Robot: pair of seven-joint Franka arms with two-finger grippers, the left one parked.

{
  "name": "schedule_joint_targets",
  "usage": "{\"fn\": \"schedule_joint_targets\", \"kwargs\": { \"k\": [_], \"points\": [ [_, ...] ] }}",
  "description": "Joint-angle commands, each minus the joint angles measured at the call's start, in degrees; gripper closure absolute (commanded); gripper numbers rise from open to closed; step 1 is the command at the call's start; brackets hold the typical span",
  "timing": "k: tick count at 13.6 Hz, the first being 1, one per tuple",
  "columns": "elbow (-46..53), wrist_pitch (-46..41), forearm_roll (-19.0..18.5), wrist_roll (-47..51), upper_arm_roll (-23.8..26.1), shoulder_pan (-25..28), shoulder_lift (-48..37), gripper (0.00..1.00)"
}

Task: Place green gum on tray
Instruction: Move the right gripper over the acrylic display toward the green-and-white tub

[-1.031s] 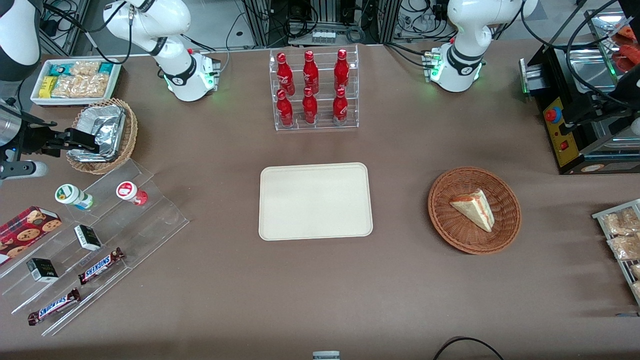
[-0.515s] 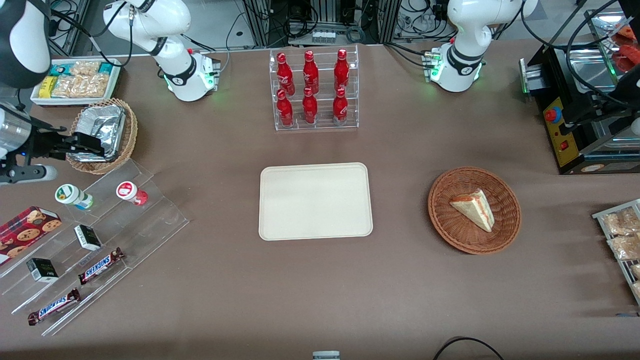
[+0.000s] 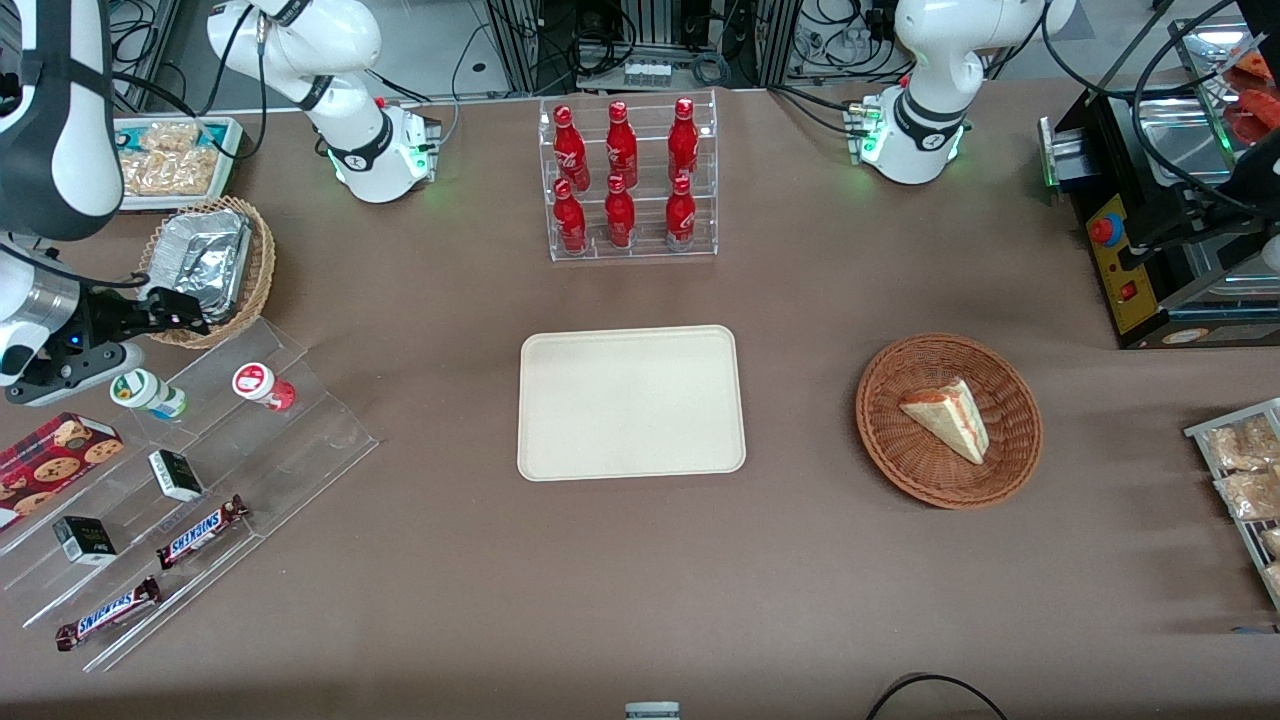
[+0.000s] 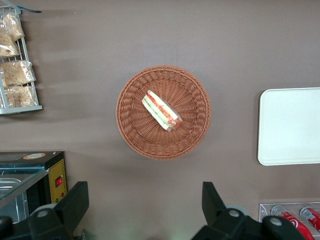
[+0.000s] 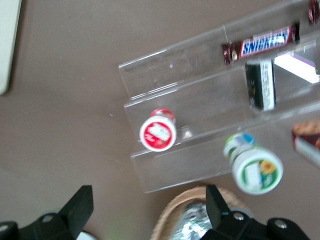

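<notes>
Looking at the front view first, your gripper is hovering over the edge of the wicker basket with the foil in it, just farther from the camera than the green gum, and I honestly can't tell from here how its fingers stand. The green gum sits on the upper step of the clear acrylic rack, beside the red-lidded bottle, well apart from the tray in the middle of the table. My take: you want to drop straight down over the green lid and keep clear of the red one so you don't knock it off its step. On to the right wrist view: the fingers are spread wide with nothing between them, and the green gum isn't centred between them, so I'd line that up before descending. For writing, the candy bars on the lower steps clearly read SNICKERS, and the bar shows it too. The gum label text is too small to read.
</notes>
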Motion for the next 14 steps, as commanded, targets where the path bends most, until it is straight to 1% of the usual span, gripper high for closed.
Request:
{"fn": "schedule_joint_targets", "kwargs": {
  "k": [1, 3, 5, 7, 9, 14],
  "points": [
    [-3.74, 5.95, -0.69, -14.7, 0.08, -2.41, -1.59, 0.0],
    [-3.83, 8.42, -0.87, -23.41, 0.08, -4.08, -0.98, 0.0],
    [-4.44, 10.62, -0.87, -28.01, 0.08, -5.84, -0.45, 0.0],
    [-5.58, 13.25, -0.87, -28.64, -0.01, -6.81, -0.19, 0.0],
    [-5.94, 14.23, -0.78, -28.55, 0.08, -8.39, 0.78, 0.0],
    [-5.94, 17.48, -0.87, -28.64, 0.08, -10.41, 4.03, 0.0]
  ]
}}
